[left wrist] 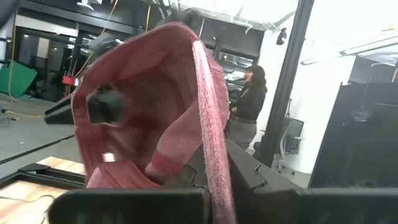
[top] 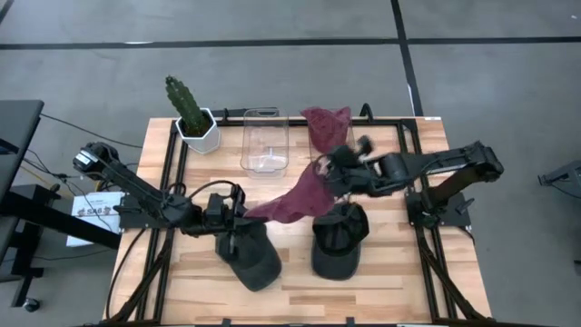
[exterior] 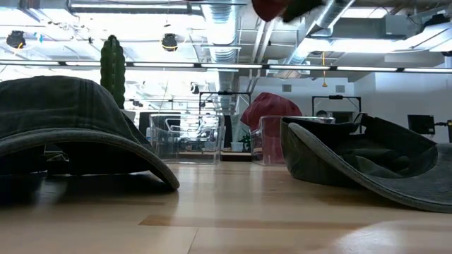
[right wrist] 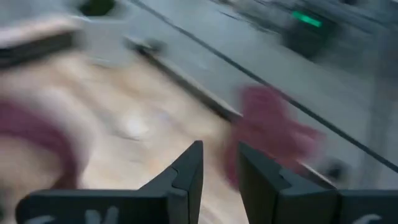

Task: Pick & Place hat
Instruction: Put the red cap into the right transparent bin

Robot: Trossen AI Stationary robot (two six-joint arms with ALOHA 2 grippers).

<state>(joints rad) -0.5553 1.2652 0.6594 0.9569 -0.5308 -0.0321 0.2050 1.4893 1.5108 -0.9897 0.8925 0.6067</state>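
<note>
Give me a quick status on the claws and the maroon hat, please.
Left claw shut on maroon hat, lifted above table. Right claw open beside the hat. Two dark caps below; second maroon hat in a bin.

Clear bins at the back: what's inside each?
The left clear bin looks empty, with its bottom showing through. The right clear bin holds a maroon hat that sticks out above the rim. The hat covers whatever lies beneath it, so that cannot be seen.
</note>
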